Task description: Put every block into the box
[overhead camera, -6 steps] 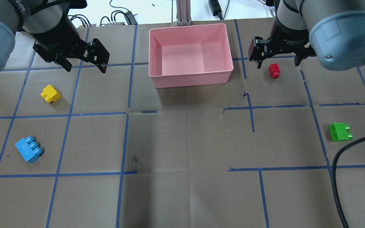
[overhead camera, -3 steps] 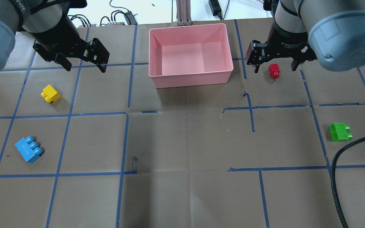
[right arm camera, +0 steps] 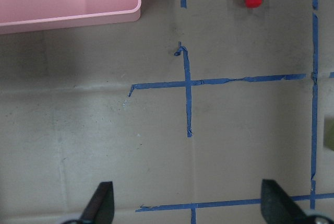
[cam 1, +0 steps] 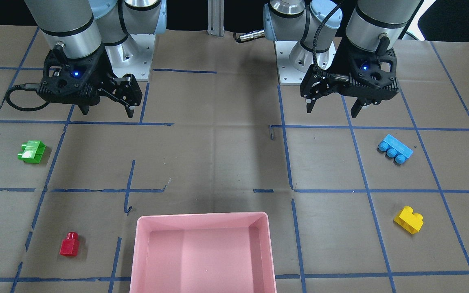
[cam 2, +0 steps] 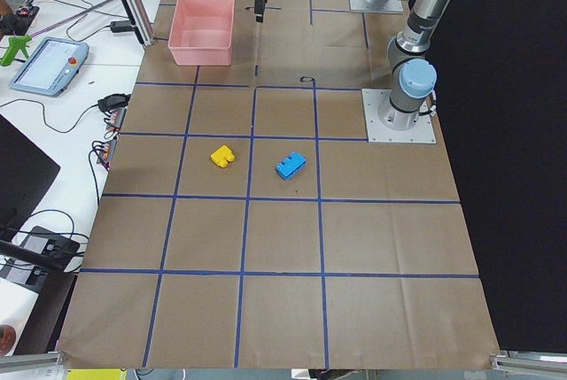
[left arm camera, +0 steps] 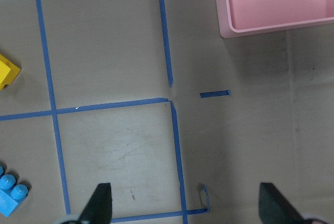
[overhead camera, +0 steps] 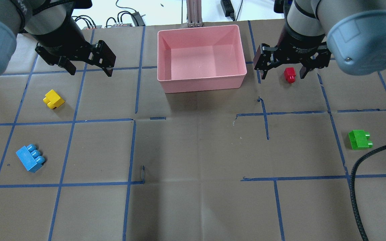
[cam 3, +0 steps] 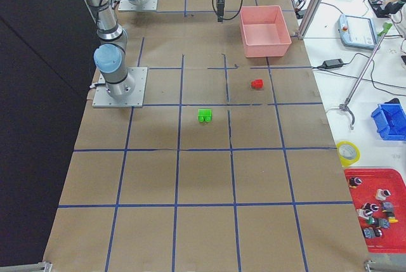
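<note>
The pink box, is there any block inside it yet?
No, the pink box shows only its bare pink floor in the overhead view.

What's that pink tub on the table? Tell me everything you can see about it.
The pink box is a rectangular tray, plastic by its look, with a raised rim and sloping inner walls. It stands upright and open on the brown paper-covered table, near its far edge. It is empty; nothing touches it but the table. The red block lies nearest, apart, on the robot's right.
</note>
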